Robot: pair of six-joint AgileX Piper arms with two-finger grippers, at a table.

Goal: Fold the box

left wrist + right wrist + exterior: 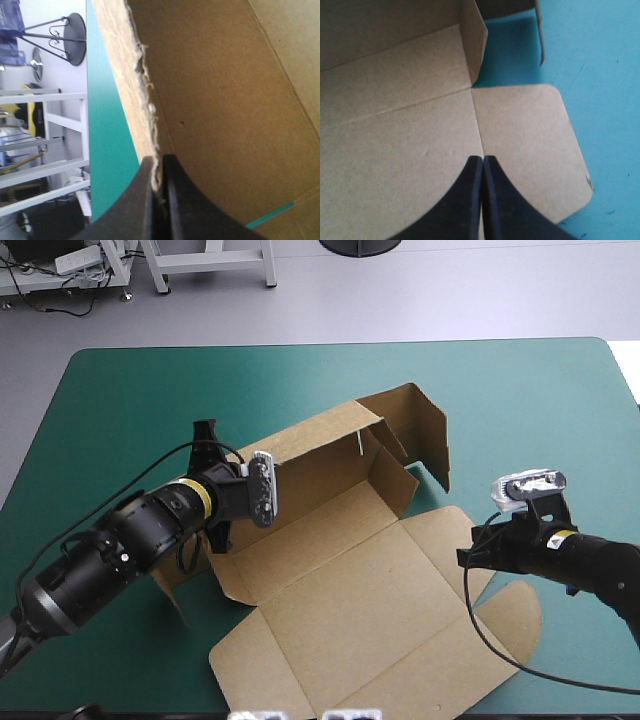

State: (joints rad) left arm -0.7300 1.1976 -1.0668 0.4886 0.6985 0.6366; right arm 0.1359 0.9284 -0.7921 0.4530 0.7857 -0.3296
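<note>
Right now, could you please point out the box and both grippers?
box [345, 605]: high view, flat middle panel.
left gripper [159, 161]: left wrist view, fingertips pinching a wall's edge.
right gripper [483, 160]: right wrist view, between shut fingertips.

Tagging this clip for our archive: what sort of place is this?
Probably a robotics lab bench: the left arm and right arm work on a brown box over a teal-green table cover.

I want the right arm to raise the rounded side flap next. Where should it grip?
Likely the free outer edge of the rounded flap, approached from the table's right edge. The flap lies flat on the teal-green cover, hinged at the crease below the right gripper, so only that outer edge lets a finger slide under.
</note>
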